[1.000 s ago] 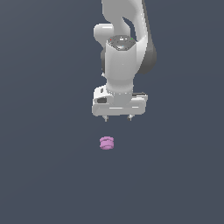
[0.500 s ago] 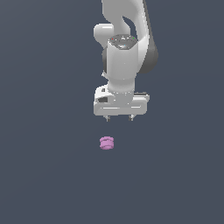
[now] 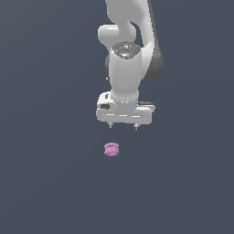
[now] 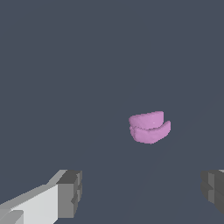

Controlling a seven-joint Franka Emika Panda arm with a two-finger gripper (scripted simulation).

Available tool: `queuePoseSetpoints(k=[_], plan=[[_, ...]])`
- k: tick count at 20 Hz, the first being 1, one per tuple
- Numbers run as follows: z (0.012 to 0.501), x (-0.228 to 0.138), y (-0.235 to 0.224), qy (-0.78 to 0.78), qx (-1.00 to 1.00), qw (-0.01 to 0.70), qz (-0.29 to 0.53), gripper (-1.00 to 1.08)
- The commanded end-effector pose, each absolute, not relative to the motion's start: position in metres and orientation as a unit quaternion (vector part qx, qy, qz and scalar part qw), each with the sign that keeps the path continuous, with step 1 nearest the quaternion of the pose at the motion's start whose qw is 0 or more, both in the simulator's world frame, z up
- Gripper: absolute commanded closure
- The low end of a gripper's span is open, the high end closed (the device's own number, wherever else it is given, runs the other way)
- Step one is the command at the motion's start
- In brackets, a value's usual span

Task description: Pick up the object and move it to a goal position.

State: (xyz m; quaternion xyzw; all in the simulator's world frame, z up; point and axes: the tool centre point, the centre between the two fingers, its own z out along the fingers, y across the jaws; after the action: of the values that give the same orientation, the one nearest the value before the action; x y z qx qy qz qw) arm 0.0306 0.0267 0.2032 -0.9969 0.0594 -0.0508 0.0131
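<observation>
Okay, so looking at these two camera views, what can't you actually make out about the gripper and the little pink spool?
- Goal position: no marker shows in either view.
- Pink spool: its hollow centre is too small to see in the exterior view; in the wrist view only one side shows.
- Gripper: the wrist view's lower edge cuts off both fingers.
- Arm: its base is cut off by the exterior view's top edge.

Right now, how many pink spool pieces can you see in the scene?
1. The pink spool lies on the grey floor, below the open gripper and untouched. In the wrist view it shows alone.
</observation>
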Motion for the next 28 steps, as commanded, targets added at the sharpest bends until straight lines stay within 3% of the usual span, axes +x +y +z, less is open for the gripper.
queuePoseSetpoints(k=[1, 28], plan=[[0.199, 0.032, 0.025, 0.089, -0.995, 0.015, -0.048, -0.92], [0.137, 0.046, -0.006, 0.469, -0.883, 0.017, -0.011, -0.92]])
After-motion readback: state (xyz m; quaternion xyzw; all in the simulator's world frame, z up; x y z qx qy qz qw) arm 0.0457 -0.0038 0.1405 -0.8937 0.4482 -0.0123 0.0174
